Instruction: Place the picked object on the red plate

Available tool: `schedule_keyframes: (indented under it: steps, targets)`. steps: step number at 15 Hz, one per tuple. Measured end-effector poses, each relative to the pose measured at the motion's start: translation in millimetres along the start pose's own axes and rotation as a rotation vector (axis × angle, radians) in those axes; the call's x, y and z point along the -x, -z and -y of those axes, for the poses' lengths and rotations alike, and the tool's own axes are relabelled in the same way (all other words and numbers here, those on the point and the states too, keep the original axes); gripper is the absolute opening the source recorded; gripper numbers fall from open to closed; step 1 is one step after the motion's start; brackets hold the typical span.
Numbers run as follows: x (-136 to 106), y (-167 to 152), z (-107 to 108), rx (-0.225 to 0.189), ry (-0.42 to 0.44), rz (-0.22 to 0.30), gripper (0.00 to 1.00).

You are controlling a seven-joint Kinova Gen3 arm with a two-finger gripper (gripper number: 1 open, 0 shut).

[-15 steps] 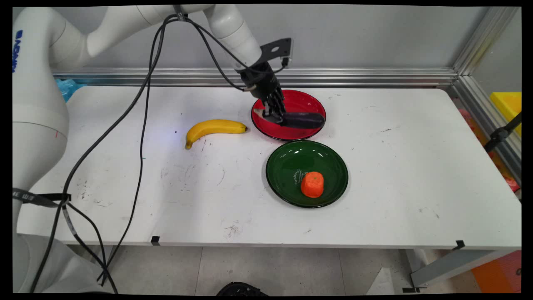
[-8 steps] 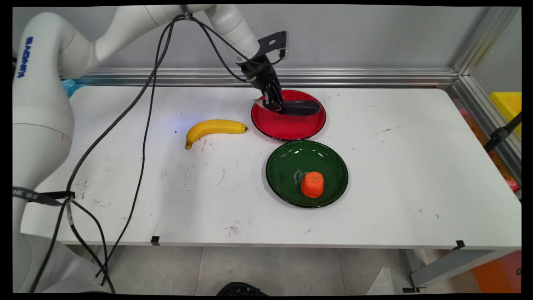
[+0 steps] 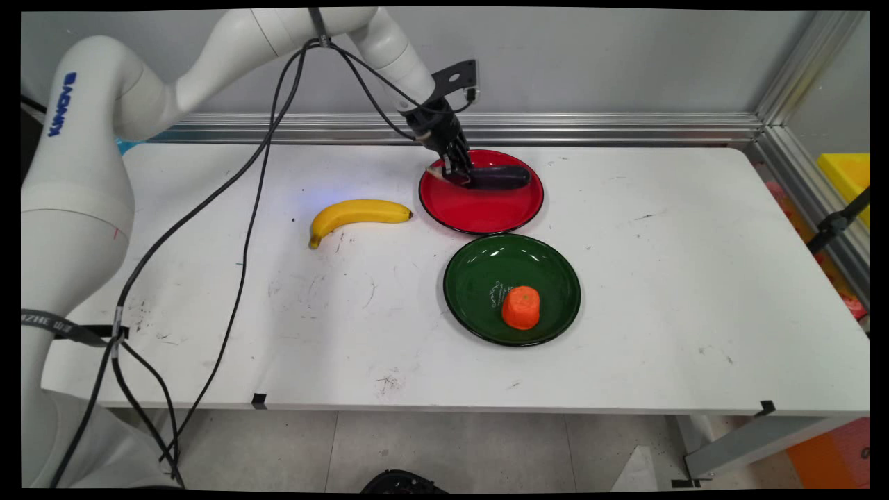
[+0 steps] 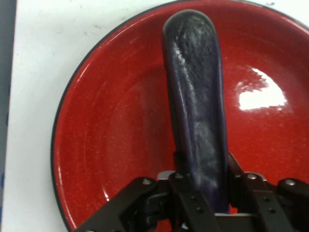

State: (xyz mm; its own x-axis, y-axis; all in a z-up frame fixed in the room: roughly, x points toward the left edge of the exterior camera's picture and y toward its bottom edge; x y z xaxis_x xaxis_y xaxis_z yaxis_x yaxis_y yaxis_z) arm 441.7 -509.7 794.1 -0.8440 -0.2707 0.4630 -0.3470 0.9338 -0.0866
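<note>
Two plates sit on the white table [image 3: 625,278], one behind the other toward the far edge. The green plate [image 3: 486,274] lies nearer the table's front edge and holds an orange carrot piece [image 3: 521,307] standing in its front-right part. The red plate [image 3: 486,208] lies close to the far edge, just behind the green one and touching it; nothing rests flat in its front half. A yellow banana [image 3: 354,213] lies on the bare table just left of the red plate, its tip near the rim. A dark purple eggplant [image 3: 501,178] hangs over the red plate's far part, and the hand view shows it stretched across the dish. The black gripper [image 3: 455,173] has its fingers closed tight on the eggplant's left end.
</note>
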Motion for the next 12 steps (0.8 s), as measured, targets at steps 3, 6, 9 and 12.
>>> schedule_keyframes:
  steps: [3,6,9,12]
  targets:
    - [3,-7,7,-0.007,0.006,-0.008,0.00]
    - [4,-12,12,-0.012,0.009,-0.013,0.00]
    - [5,-16,16,-0.017,0.012,-0.017,0.00]
    - [6,-18,20,-0.021,0.014,-0.019,0.00]
